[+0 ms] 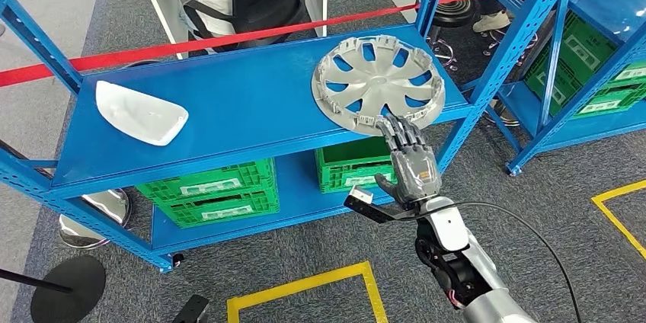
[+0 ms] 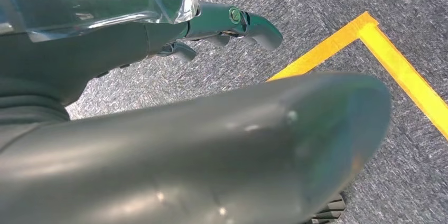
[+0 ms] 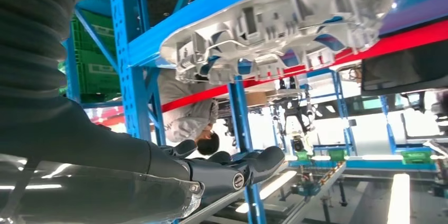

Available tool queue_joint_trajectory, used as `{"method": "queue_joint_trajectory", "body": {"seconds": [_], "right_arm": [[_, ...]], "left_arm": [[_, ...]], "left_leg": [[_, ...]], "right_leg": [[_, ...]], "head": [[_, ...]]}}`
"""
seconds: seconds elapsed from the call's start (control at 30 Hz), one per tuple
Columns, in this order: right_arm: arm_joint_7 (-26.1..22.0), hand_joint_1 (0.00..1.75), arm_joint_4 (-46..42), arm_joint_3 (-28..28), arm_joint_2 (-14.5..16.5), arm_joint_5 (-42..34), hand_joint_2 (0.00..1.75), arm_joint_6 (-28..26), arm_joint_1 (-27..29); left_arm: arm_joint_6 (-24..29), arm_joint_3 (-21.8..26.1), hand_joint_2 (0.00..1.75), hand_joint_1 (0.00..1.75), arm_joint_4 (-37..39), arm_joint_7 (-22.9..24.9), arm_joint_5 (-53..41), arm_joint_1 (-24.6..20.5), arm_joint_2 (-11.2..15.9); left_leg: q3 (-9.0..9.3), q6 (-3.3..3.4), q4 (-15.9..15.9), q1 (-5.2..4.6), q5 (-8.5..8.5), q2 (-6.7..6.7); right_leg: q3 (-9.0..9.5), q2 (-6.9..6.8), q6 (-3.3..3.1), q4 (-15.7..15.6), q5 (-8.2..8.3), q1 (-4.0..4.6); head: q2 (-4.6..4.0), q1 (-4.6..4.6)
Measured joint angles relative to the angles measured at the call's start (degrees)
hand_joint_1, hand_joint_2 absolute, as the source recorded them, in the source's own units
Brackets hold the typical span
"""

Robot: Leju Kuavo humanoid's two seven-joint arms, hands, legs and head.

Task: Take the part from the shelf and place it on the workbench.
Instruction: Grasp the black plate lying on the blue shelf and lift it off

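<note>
The right arm reaches up and forward from the lower right of the head view, its right hand (image 1: 411, 163) raised palm-away with the fingers (image 1: 399, 134) stretched toward the shelf (image 1: 228, 102). The fingertips sit at the near edge of the wheel cover (image 1: 378, 81), which lies flat at the right end of the blue top shelf, its near rim jutting slightly over the shelf's front edge. The hand grasps nothing; its fingers are extended and apart, and whether they touch the rim cannot be told. In the right wrist view the wheel cover (image 3: 285, 28) shows across a clear gap from the straight fingers (image 3: 248, 166). A white curved part (image 1: 141, 112) lies at the left end of the same shelf, well apart from the wheel cover. Green crates (image 1: 209, 190) sit on the lower shelf. The left hand (image 2: 211, 28) hangs over grey carpet near yellow floor tape (image 2: 391, 60), its fingers loosely curled around nothing.
</note>
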Motion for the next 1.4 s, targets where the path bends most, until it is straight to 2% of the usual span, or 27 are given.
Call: {"method": "queue_joint_trajectory", "body": {"seconds": [0.63, 0.7, 0.77, 0.8, 0.83, 0.87, 0.93, 0.97, 1.0, 1.03, 1.1, 1.13, 1.17, 1.2, 1.27, 1.3, 1.33, 1.4], "right_arm": [[0.47, 0.00, -0.81, 1.58, 0.00, -0.02, 1.75, 0.07, 0.21], [1.04, 0.00, -1.30, 1.68, -0.08, -0.02, 1.75, 0.05, 0.65], [1.55, 0.00, -2.16, 1.75, -0.34, -0.03, 1.75, -0.02, 1.56], [1.75, 0.00, -2.61, 1.77, -0.57, -0.02, 1.75, -0.03, 2.01], [1.95, 0.00, -3.05, 1.81, -0.78, 0.00, 1.75, -0.01, 2.31], [2.16, 0.00, -3.49, 1.86, -0.98, 0.07, 1.75, 0.05, 2.54], [2.62, 0.00, -4.26, 1.93, -1.39, 0.26, 1.75, 0.23, 3.13], [2.84, 0.00, -4.59, 1.94, -1.61, 0.36, 1.75, 0.29, 3.60], [3.02, 0.00, -4.92, 1.93, -1.81, 0.45, 1.75, 0.34, 4.09], [3.17, 0.00, -5.26, 1.91, -1.95, 0.57, 1.75, 0.40, 4.48], [3.33, 0.00, -5.87, 1.86, -2.10, 0.83, 1.75, 0.65, 4.88], [3.30, 0.00, -6.09, 1.85, -2.14, 0.92, 1.75, 0.84, 4.91], [3.19, 0.00, -6.22, 1.86, -2.18, 0.91, 1.75, 1.01, 4.97], [3.02, 0.00, -6.28, 1.86, -2.21, 0.80, 1.75, 1.08, 5.08], [2.59, 0.00, -6.33, 1.75, -2.34, 0.48, 1.75, 0.99, 5.24], [2.45, 0.00, -6.34, 1.65, -2.40, 0.33, 1.75, 0.85, 5.26], [2.38, 0.00, -6.36, 1.56, -2.46, 0.29, 1.75, 0.72, 5.21], [2.46, 0.00, -6.38, 1.51, -2.46, 0.34, 1.75, 0.39, 5.25]], "left_arm": [[0.00, -0.02, 0.00, 0.00, -0.01, 0.20, -0.28, -0.05, -0.08], [-0.05, -0.04, 0.00, 0.00, -0.01, 0.37, -0.58, -0.13, -0.03], [-0.20, -0.07, 0.00, 0.00, -0.01, 0.49, -0.70, -0.23, -0.02], [-0.28, -0.08, 0.00, 0.00, -0.01, 0.50, -0.75, -0.29, -0.05], [-0.36, -0.09, 0.00, 0.00, -0.01, 0.50, -0.81, -0.36, -0.10], [-0.39, -0.09, 0.00, 0.00, -0.01, 0.52, -0.92, -0.44, -0.14], [-0.41, -0.16, 0.00, 0.00, 0.00, 0.63, -1.16, -0.53, -0.20], [-0.42, -0.23, 0.00, 0.00, 0.01, 0.73, -1.25, -0.50, -0.25], [-0.44, -0.35, 0.00, 0.00, 0.02, 0.86, -1.28, -0.46, -0.29], [-0.47, -0.47, 0.00, 0.00, 0.03, 0.97, -1.30, -0.43, -0.32], [-0.54, -0.66, 0.00, 0.00, 0.04, 1.10, -1.30, -0.43, -0.31], [-0.58, -0.73, 0.00, 0.00, 0.04, 1.11, -1.30, -0.49, -0.23], [-0.60, -0.79, 0.00, 0.00, 0.03, 1.11, -1.29, -0.54, -0.16], [-0.63, -0.84, 0.00, 0.00, 0.02, 1.13, -1.28, -0.58, -0.10], [-0.67, -0.90, 0.00, 0.00, 0.00, 1.17, -1.22, -0.66, -0.08], [-0.69, -0.92, 0.00, 0.00, -0.01, 1.20, -1.20, -0.72, -0.09], [-0.70, -0.95, 0.00, 0.00, -0.02, 1.22, -1.19, -0.81, -0.10], [-0.71, -1.00, 0.00, 0.00, -0.01, 1.27, -1.20, -0.90, -0.13]], "left_leg": [[-0.01, 0.04, 0.05, -0.14, -0.04, -0.01], [-0.10, 0.55, -0.11, -0.31, -0.15, -0.05], [0.58, 1.56, -1.20, -0.31, -0.05, -0.05], [1.29, 1.93, -2.01, -0.15, 0.14, -0.01], [2.08, 2.15, -2.49, 0.03, 0.31, 0.08], [2.77, 2.22, -2.81, 0.20, 0.45, 0.16], [3.19, 2.20, -2.83, 0.26, 0.27, 0.29], [3.37, 2.04, -2.80, 0.34, 0.05, 0.27], [3.62, 1.78, -2.75, 0.49, -0.25, 0.20], [3.98, 1.39, -2.65, 0.73, -0.66, 0.12], [4.76, 0.36, -2.16, 1.30, -1.90, 0.01], [5.01, -0.22, -1.76, 1.48, -2.62, 0.04], [4.96, -0.76, -1.44, 1.48, -3.27, 0.09], [4.94, -1.22, -1.26, 1.39, -3.79, 0.16], [4.95, -1.74, -0.76, 1.33, -4.16, 0.24], [4.61, -1.92, 0.34, 1.42, -3.94, 0.26], [3.39, -2.08, 2.57, 1.50, -3.63, 0.29], [-1.42, -2.41, 9.75, 1.57, -4.15, 0.34]], "right_leg": [[0.03, 0.00, 0.07, -0.09, 0.05, -0.15], [0.13, -0.03, 0.53, -0.14, 0.46, -0.34], [0.17, -0.09, 1.35, 0.13, 1.38, -0.48], [0.07, -0.10, 1.62, 0.70, 1.47, -0.43], [-0.43, -0.09, 1.81, 1.67, 0.90, -0.41], [-1.49, -0.09, 1.93, 3.67, -0.37, -0.42], [-5.06, -0.09, 2.36, 10.23, -3.45, -0.55], [-6.83, -0.10, 2.64, 13.06, -4.35, -0.71], [-7.78, -0.11, 2.86, 14.21, -4.26, -0.88], [-7.55, -0.13, 3.07, 13.04, -3.00, -1.11], [-4.60, -0.23, 3.54, 6.22, 0.91, -1.59], [-3.30, -0.28, 3.57, 3.06, 1.61, -1.65], [-2.49, -0.33, 3.21, 1.31, 1.68, -1.63], [-2.33, -0.32, 2.60, 0.97, 0.89, -1.52], [-2.10, -0.23, 1.07, 1.29, 0.05, -1.46], [-1.69, -0.14, 0.59, 1.30, -0.38, -1.51], [-1.09, -0.07, 0.23, 1.21, -0.85, -1.52], [0.37, 0.00, -0.34, 0.99, -2.04, -1.46]], "head": [[0.00, -0.02], [0.00, -0.04], [0.00, -0.08], [-0.01, 0.01], [-0.01, 0.14], [-0.01, 0.26], [0.00, 0.42], [0.00, 0.42], [0.00, 0.44], [0.00, 0.47], [-0.01, 0.49], [-0.01, 0.65], [-0.01, 0.78], [-0.01, 0.75], [0.00, 0.50], [0.00, 0.33], [0.00, 0.25], [0.00, 0.15]]}}
